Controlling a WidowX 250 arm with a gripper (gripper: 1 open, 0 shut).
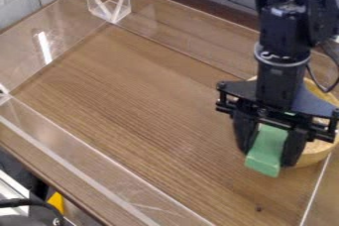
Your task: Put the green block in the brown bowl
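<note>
A: Near edge first?
B: Black cable and a yellow bit at the lower left corner, the cable cut off by the frame. Wood table beyond.
A: Block?
B: Green block, lower right, its near end showing under the pincer. Far end hidden by the black fingers.
A: Pincer state?
B: Pinching the block, fingers either side of it, so parted by the block's width. Tips stand out, black on tan and green.
A: In the bowl?
B: Bowl is behind the pincer, mostly covered; only rim parts show, right side cut off. Block overlaps its near left rim in view. Probably held above that rim, but height is hard to read from this angle.
A: Far side?
B: Arm runs up out of frame at top right. Clear plastic corner piece at the far left edge of the table, details too small.
</note>
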